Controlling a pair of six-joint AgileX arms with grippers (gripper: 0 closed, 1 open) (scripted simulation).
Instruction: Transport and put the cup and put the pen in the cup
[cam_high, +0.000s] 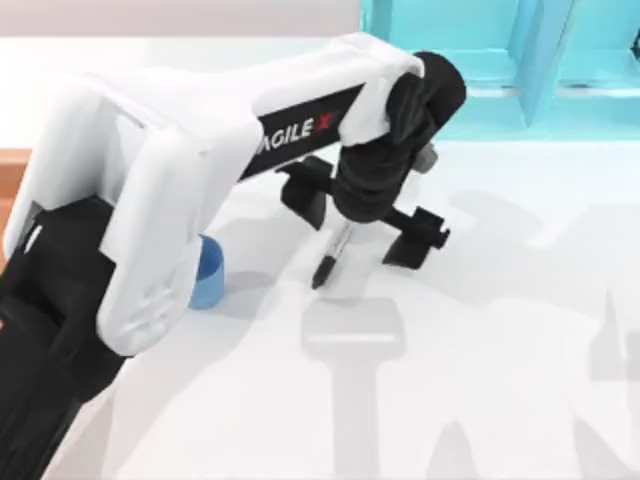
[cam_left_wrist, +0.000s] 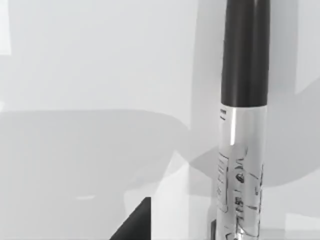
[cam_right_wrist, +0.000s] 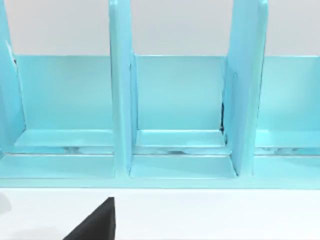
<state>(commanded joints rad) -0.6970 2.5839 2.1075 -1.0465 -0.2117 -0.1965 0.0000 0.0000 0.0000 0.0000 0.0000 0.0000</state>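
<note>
The cup (cam_high: 208, 272) stands upright on the surface (cam_high: 480, 400) at left, half tucked under the left arm's white housing, mouth up and ready to receive. Just right of it, the left tool (cam_high: 362, 212) is open around the pen (cam_high: 330, 256), which lies flat on the surface, black cap toward the front; pen is clear of the cup, not yet over it. Right tool's state: cannot tell, its wrist view faces the light-blue shelf unit (cam_right_wrist: 175, 125).

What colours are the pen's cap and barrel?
The slim marker pen has a glossy black cap and a white-grey barrel with small black print, clearest in the left wrist view.
</note>
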